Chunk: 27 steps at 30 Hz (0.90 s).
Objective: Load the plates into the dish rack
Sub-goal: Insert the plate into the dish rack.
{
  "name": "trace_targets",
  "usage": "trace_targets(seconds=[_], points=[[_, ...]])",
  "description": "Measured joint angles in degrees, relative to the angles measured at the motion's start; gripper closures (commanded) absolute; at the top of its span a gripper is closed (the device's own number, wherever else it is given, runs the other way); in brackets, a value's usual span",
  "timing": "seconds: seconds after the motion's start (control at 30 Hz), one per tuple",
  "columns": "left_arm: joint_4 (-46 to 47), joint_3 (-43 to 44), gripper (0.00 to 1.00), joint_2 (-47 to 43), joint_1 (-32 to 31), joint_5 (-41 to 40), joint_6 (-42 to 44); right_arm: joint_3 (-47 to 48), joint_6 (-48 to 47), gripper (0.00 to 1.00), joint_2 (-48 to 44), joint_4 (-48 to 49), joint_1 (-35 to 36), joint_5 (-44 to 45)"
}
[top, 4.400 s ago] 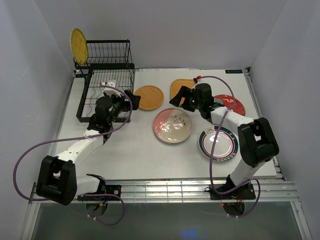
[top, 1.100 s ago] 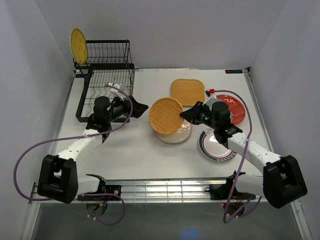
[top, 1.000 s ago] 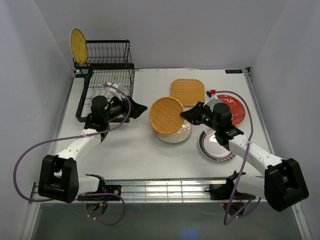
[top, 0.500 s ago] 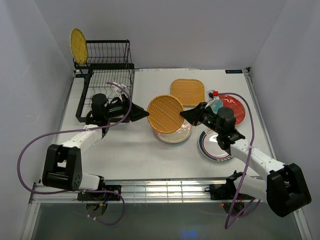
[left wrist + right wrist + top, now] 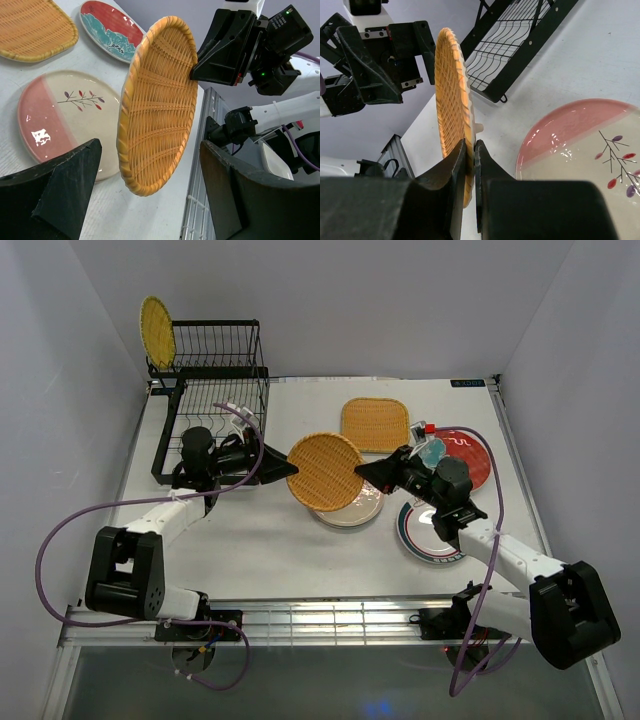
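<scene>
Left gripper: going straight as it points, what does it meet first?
The round woven plate, held on edge by the right gripper, directly ahead of the open left gripper; remaining gap unclear.

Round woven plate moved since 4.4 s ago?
Yes. The round woven plate, once flat beside the square woven plate, is on edge in the right gripper above the pink-and-white plate.

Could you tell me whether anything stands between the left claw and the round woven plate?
Nothing visible does. The open left claw faces the woven plate, held upright by the right claw, with only air between; the pink plate lies flat below.
</scene>
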Motion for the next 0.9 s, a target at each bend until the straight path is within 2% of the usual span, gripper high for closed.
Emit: trace_targets(seconds=[0.2, 0.5, 0.6, 0.67, 0.77, 0.8, 0.9], points=[[0.39, 0.0, 0.15, 0.7, 0.0, 0.22, -0.24, -0.28, 1.16, 0.92, 1.14, 2.45, 0.0, -1.99], [0.81, 0.0, 0.32, 0.72, 0.0, 0.24, -0.35, -0.35, 3.04, 0.92, 3.56, 6.51, 0.02, -4.92], [0.83, 0.0, 0.44, 0.72, 0.0, 0.24, -0.44, -0.35, 3.08, 0.92, 4.26, 6.78, 0.09, -5.53], [0.85, 0.0, 0.48, 0.72, 0.0, 0.26, -0.59, -0.35, 3.02, 0.92, 4.72, 6.86, 0.2, -5.57], [1.03, 0.0, 0.58, 0.72, 0.0, 0.37, -0.74, -0.35, 2.91, 0.92, 5.18, 6.82, 0.39, -5.55], [1.11, -0.02, 0.65, 0.74, 0.0, 0.42, -0.81, -0.35, 2.84, 0.92, 5.25, 6.82, 0.46, -5.53], [1.42, -0.04, 0.72, 0.72, 0.0, 0.35, -0.83, -0.35, 2.73, 0.91, 5.35, 6.75, 0.48, -5.51]])
